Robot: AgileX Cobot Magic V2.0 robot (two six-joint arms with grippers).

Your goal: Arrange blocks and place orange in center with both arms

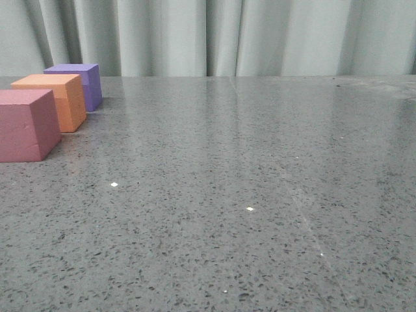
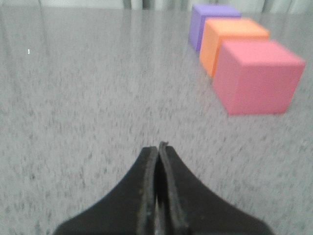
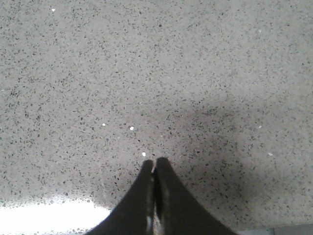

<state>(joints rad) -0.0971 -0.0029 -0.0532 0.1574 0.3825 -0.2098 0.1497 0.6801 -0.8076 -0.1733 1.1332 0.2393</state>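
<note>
Three foam cubes stand in a row at the table's far left in the front view: a pinkish-red cube (image 1: 25, 125) nearest, the orange cube (image 1: 55, 101) in the middle, a purple cube (image 1: 79, 83) behind. The left wrist view shows the same row: pink (image 2: 257, 76), orange (image 2: 230, 39), purple (image 2: 210, 22), close together. My left gripper (image 2: 159, 147) is shut and empty, over bare table well apart from the pink cube. My right gripper (image 3: 154, 161) is shut and empty above bare stone. Neither gripper shows in the front view.
The grey speckled stone tabletop (image 1: 247, 195) stretches to the right of the cubes. A pale pleated curtain (image 1: 227, 36) hangs behind the table's far edge. A bright glare patch (image 3: 44, 218) lies on the stone near the right gripper.
</note>
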